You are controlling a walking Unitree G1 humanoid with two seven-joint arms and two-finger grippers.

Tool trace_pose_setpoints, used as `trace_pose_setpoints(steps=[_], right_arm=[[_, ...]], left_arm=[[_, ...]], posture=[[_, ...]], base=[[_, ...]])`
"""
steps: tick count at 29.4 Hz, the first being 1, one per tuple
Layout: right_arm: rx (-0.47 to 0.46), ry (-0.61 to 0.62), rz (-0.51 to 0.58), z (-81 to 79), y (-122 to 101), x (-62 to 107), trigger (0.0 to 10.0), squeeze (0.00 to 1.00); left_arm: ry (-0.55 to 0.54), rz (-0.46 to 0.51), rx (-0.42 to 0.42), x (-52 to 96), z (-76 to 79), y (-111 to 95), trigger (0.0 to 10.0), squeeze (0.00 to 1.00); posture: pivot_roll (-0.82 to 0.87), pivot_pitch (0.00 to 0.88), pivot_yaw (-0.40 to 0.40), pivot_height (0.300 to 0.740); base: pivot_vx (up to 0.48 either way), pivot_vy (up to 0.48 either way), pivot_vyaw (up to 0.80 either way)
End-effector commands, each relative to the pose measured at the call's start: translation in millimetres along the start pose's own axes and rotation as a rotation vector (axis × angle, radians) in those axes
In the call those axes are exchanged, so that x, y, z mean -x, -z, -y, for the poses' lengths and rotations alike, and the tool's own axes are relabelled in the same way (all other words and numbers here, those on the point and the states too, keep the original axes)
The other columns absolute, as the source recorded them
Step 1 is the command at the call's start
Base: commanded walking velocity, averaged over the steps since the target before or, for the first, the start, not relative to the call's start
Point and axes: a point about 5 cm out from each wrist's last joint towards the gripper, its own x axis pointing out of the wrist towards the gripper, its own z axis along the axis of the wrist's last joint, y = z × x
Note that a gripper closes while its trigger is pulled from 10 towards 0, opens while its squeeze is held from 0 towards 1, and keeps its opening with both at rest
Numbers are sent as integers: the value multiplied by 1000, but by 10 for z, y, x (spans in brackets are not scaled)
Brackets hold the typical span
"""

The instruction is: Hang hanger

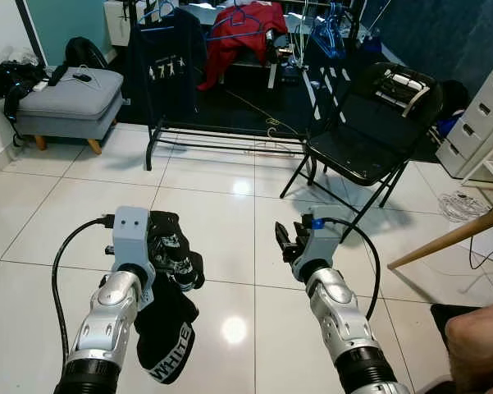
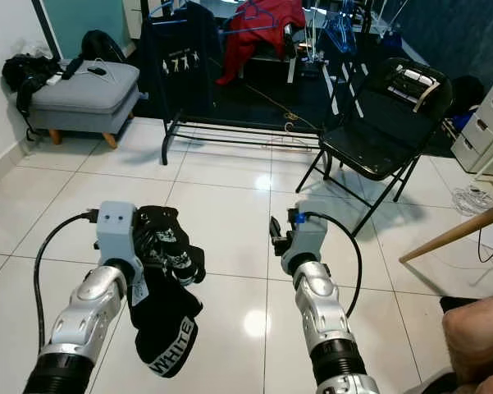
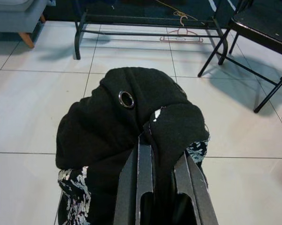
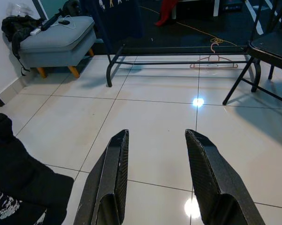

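A: Item one, left gripper [image 3: 157, 161]?
B: Closed onto a black garment [image 1: 168, 304]. The cloth bunches over the fingers and hangs down toward the white tiled floor [image 1: 221, 205], white lettering near its hem, a metal eyelet on top in the left wrist view. Held clear of the floor, likely for carrying.

A: Item two, right gripper [image 4: 155, 180]?
B: Fingers spread wide, nothing between them, floor visible through the gap. It is held forward at about the same height as the left, free to take something.

A: Item three, the task's thing?
B: A hanger [image 4: 215, 58] lies flat on the floor under the low bar of the black clothes rack [image 1: 221, 127], well ahead of both grippers. Blue hangers [image 1: 328, 33] hang on the rack's upper rail, beside a red garment [image 1: 246, 37] and a dark printed shirt [image 1: 168, 57].

A: Item four, surroundings?
B: Black folding chair [image 1: 369, 123] ahead on the right, near the rack. Grey footstool [image 1: 66, 98] far left with bags and cables on it. White drawers [image 1: 484, 123] far right. A person's knee [image 1: 476, 341] at the lower right corner.

A: Judgement?
B: Early stage. The rack is still far off, so an approach comes first; the open gripper suits picking up the fallen hanger.
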Motion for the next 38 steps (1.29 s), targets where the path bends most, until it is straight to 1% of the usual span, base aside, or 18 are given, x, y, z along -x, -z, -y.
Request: trace_pose_setpoints(steps=[1, 23, 38], right_arm=[[-14, 4, 14, 7, -10, 17, 10000, 0], [-17, 5, 19, -1, -20, 23, 10000, 0], [-17, 4, 19, -1, -24, 23, 10000, 0]], left_arm=[[10, 16, 12, 5, 19, -36, 10000, 0], [27, 16, 2, 16, 37, -40, 10000, 0], [34, 18, 2, 15, 45, -48, 10000, 0]], posture=[[2, 91, -61, 740], [3, 98, -61, 740], [3, 97, -60, 740]], base=[[0, 0, 0], [0, 0, 0], [245, 0, 0]])
